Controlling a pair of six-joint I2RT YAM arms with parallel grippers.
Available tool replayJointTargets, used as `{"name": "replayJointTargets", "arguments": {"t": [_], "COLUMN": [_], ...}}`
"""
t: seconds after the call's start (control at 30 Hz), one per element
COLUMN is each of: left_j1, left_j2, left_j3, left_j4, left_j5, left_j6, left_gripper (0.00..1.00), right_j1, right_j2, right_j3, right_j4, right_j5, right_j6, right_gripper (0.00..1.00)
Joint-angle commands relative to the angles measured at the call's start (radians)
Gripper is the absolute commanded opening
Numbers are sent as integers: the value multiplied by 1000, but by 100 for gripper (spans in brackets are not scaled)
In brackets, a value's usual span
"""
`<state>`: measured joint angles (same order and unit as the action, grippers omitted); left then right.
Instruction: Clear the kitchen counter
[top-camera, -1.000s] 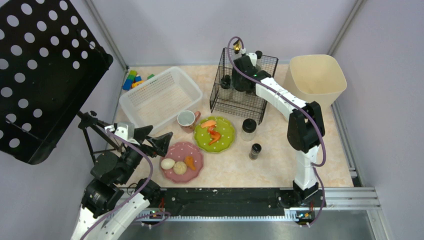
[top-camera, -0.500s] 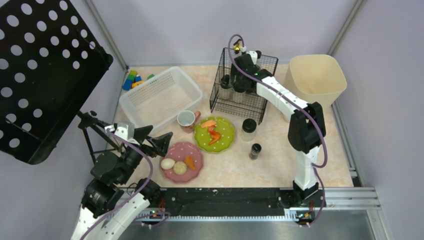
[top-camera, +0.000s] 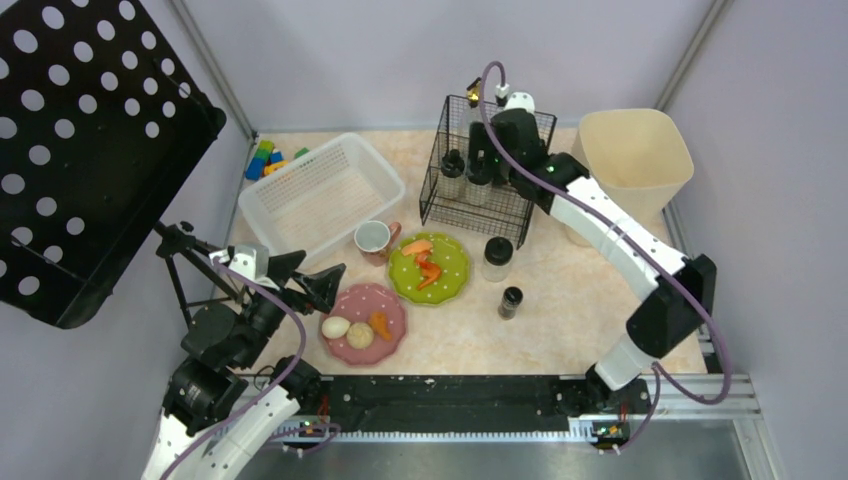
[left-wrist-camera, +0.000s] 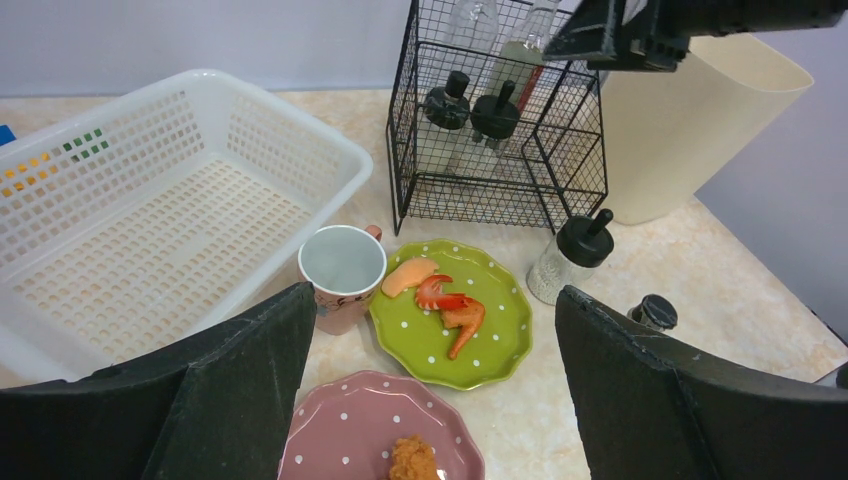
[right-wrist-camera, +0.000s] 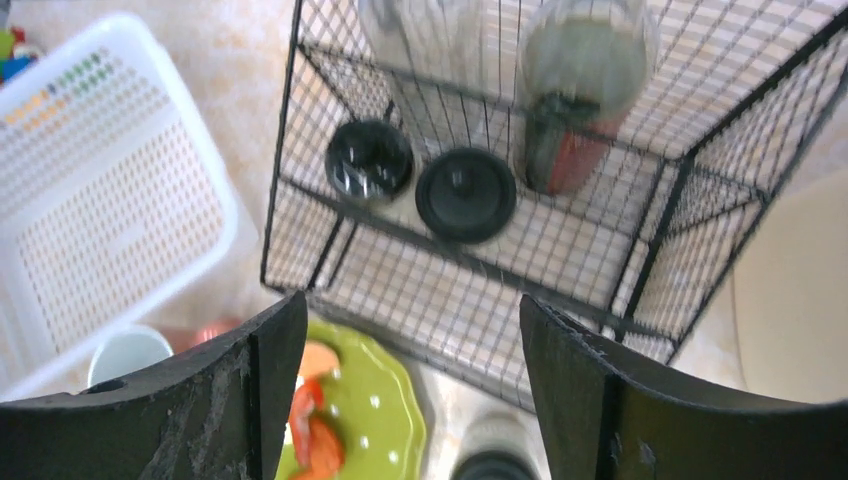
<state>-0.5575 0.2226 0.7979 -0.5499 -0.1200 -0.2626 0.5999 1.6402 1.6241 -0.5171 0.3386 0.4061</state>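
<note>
The right gripper (right-wrist-camera: 410, 305) hangs wide apart and empty over the wire rack (right-wrist-camera: 600, 262) that keeps jars (right-wrist-camera: 465, 195) upright. The left gripper (left-wrist-camera: 435, 295) gapes empty too.

Right wrist view: blur smears the tall glass bottle (right-wrist-camera: 583, 90), and the bottom edge cuts off a black-lidded glass jar (right-wrist-camera: 492, 455) on the beige marbled table (right-wrist-camera: 240, 60). Left wrist view: the pink dotted plate (left-wrist-camera: 340, 430) runs off the bottom.
</note>
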Motion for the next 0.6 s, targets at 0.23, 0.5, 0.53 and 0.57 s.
{"name": "replayJointTargets", "arguments": {"t": [0.23, 0.5, 0.53, 0.57], "left_j1": [7, 15, 16, 16], "left_j2": [21, 18, 20, 20], "left_j3": [3, 4, 4, 3], "left_j4": [24, 24, 24, 24], "left_j5": [9, 5, 5, 5], "left_j6": [0, 0, 0, 0], "left_gripper": [94, 94, 94, 94], "right_j1": [29, 30, 31, 31], "right_j2": [-370, -508, -512, -516], "right_j3": [-378, -564, -579, -594], "right_j4": [-16, -44, -44, -42], "right_j5": [-93, -161, -167, -173], "right_j6": [-43, -37, -33, -29], "right_gripper": [82, 94, 94, 94]}}
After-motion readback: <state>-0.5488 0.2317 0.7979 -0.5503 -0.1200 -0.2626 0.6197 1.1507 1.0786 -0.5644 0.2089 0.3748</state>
